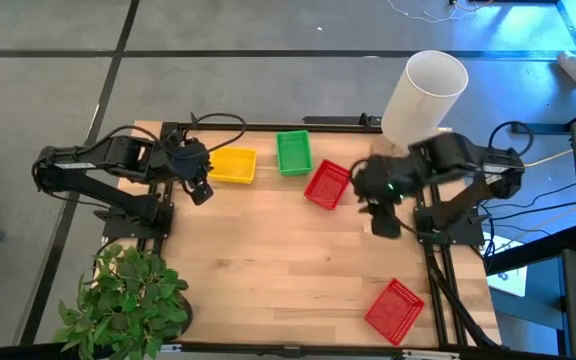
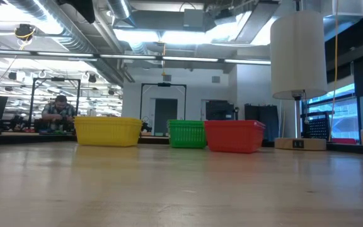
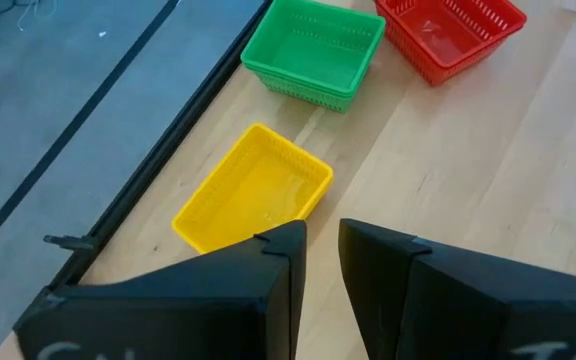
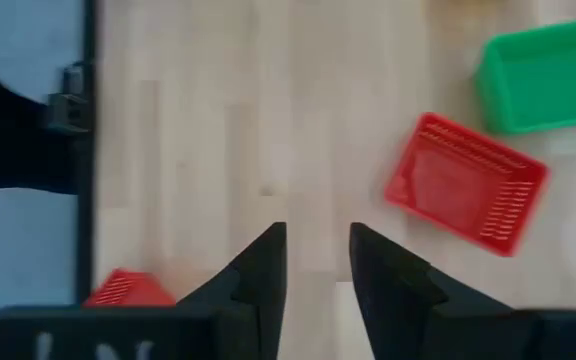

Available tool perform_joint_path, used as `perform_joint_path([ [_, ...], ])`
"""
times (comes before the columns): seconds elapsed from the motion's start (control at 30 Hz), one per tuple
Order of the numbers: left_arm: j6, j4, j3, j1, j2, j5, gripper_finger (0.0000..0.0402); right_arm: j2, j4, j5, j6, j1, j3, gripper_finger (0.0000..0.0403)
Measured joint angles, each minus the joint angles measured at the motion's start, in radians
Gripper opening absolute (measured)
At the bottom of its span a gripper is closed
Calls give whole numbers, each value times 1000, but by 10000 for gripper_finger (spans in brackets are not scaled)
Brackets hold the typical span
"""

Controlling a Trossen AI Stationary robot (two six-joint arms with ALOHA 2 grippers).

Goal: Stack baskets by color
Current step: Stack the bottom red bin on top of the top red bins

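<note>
Three baskets stand on their bottoms along the table's far side: a yellow basket, a green basket and a red basket. A second red basket sits near the front right corner. My left gripper hovers open, just left of and nearer than the yellow basket. My right gripper hovers open over bare wood, right of the far red basket. Neither has anything between its fingers.
A tall white cylinder stands at the far right, behind my right arm. A potted green plant fills the front left corner. Bare wood lies across the table's middle and front.
</note>
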Motion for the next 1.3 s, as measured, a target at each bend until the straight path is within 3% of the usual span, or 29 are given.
perform_joint_path([
  [0.13, 6, 0, 0, 0, -5, 0, 55, -34, 3, 32, 148, 113, -27, 110],
  [0.33, 8, 0, 0, 0, -10, 0, 55, -127, 2, 183, 403, 274, -215, 110],
  [0.5, 19, 0, 0, 0, -11, 0, 55, -183, 68, 177, 679, 359, -380, 110],
  [0.83, 52, 3, 0, 0, -11, 1, 55, -179, 229, -26, 966, 406, -651, 110],
  [1.3, 77, 5, 0, 0, -11, 22, 55, -179, 439, -310, 1210, 407, -994, 110],
])
